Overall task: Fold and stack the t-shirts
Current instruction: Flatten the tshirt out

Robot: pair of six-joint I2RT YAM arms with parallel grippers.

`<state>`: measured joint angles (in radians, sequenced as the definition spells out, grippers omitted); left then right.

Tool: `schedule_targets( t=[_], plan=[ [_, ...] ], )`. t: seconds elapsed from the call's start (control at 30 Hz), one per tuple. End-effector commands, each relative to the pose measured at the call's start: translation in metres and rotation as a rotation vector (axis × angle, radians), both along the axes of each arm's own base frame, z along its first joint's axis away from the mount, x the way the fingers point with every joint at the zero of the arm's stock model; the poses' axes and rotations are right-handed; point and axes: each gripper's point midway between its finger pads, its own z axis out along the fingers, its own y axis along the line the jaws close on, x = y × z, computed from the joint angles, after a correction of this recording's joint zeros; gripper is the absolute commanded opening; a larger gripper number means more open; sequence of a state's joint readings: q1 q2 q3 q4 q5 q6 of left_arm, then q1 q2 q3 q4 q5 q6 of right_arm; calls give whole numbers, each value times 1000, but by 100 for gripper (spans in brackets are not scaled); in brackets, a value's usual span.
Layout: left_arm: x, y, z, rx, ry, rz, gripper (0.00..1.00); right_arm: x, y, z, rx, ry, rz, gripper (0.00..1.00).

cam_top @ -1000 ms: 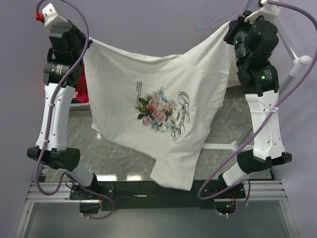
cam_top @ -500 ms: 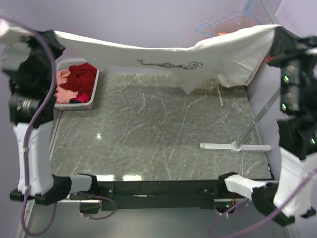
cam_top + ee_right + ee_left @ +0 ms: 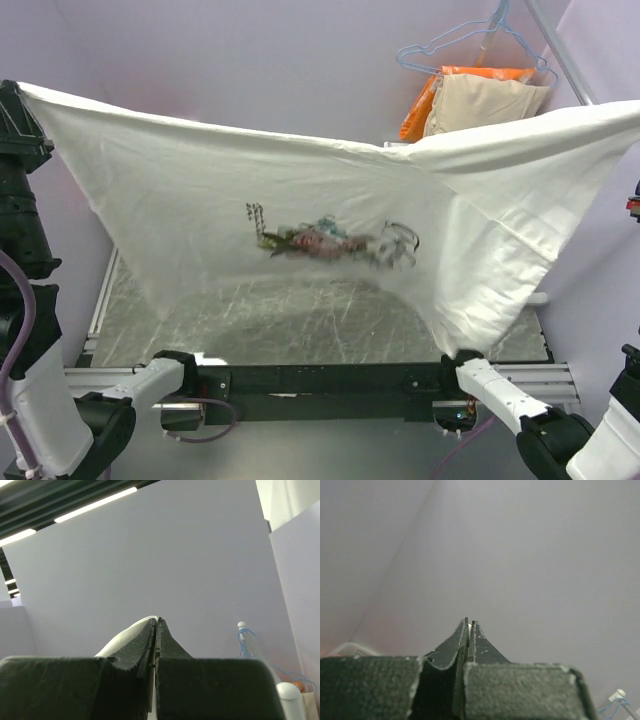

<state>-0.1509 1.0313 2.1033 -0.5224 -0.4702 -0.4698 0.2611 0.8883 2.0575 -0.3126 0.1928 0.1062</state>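
The white t-shirt (image 3: 300, 190) with the rose print (image 3: 320, 240) is stretched wide in the air between both arms, high above the table, and sags in the middle. In the left wrist view, my left gripper (image 3: 470, 623) is shut with a sliver of white cloth at its tips. It holds the shirt's upper left corner (image 3: 30, 92). My right gripper (image 3: 158, 620) is shut too, and white fabric (image 3: 127, 634) bulges beside its left finger. It holds the upper right corner (image 3: 625, 108) at the picture's edge. The other t-shirts are hidden behind the spread shirt.
At the back right, an orange cloth (image 3: 420, 115) and a beige cloth (image 3: 485, 100) hang from a blue hanger (image 3: 470, 40) on a rack pole (image 3: 560, 50). The marble table (image 3: 300, 320) shows below the shirt's hem.
The shirt first hung down over the table, then swung out flat toward the back. Now both arms have risen and spread apart, and the shirt is stretched wide across the view.
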Motion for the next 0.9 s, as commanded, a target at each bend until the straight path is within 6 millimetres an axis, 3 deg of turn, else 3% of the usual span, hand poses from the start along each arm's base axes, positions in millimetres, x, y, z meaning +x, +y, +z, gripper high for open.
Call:
schedule_targets(
  t=[0.0, 0.07, 0.17, 0.2, 0.27, 0.3, 0.37, 0.4, 0.47, 0.5, 0.57, 0.6, 0.67, 0.7, 0.77, 0.8, 0.83, 0.87],
  plan=[
    [16, 8, 8, 15, -5, 70, 1, 20, 6, 17, -17, -37, -14, 0],
    [29, 7, 8, 23, 6, 76, 1, 36, 11, 20, -22, -26, -9, 0],
    [77, -2, -12, 34, 86, 65, 1, 94, 24, 7, -33, 64, -15, 0],
    [108, -8, -31, 48, 151, 52, 1, 133, 33, -8, -43, 136, -18, 0],
    [142, -15, -56, 45, 227, 35, 1, 178, 41, -30, -45, 220, -29, 0],
    [175, -21, -87, 56, 312, 27, 1, 225, 50, -59, -56, 317, -41, 0],
    [208, -31, -123, 58, 399, 5, 1, 270, 59, -93, -56, 423, -50, 0],
    [239, -37, -166, 70, 502, -1, 1, 313, 70, -132, -74, 532, -52, 0],
    [265, -49, -212, 80, 608, -10, 1, 352, 81, -175, -68, 639, -42, 0],
    [287, -56, -257, 99, 703, -8, 1, 385, 90, -220, -81, 730, -39, 0],
    [305, -71, -300, 126, 791, -2, 1, 412, 100, -258, -87, 805, -27, 0],
    [322, -76, -339, 145, 879, 17, 1, 435, 105, -290, -95, 868, -32, 0],
    [339, -81, -373, 148, 946, 50, 1, 458, 110, -317, -113, 921, -40, 0],
    [359, -84, -401, 147, 1000, 70, 1, 481, 116, -340, -126, 963, -44, 0],
    [376, -85, -433, 145, 1069, 103, 1, 504, 116, -357, -140, 993, -76, 0],
    [399, -89, -456, 137, 1093, 122, 1, 524, 118, -376, -141, 1003, -80, 0],
    [407, -92, -471, 136, 1121, 125, 1, 532, 119, -385, -129, 1000, -76, 0],
    [424, -96, -455, 102, 1065, 119, 1, 546, 115, -407, -123, 1019, -87, 0]
  ],
)
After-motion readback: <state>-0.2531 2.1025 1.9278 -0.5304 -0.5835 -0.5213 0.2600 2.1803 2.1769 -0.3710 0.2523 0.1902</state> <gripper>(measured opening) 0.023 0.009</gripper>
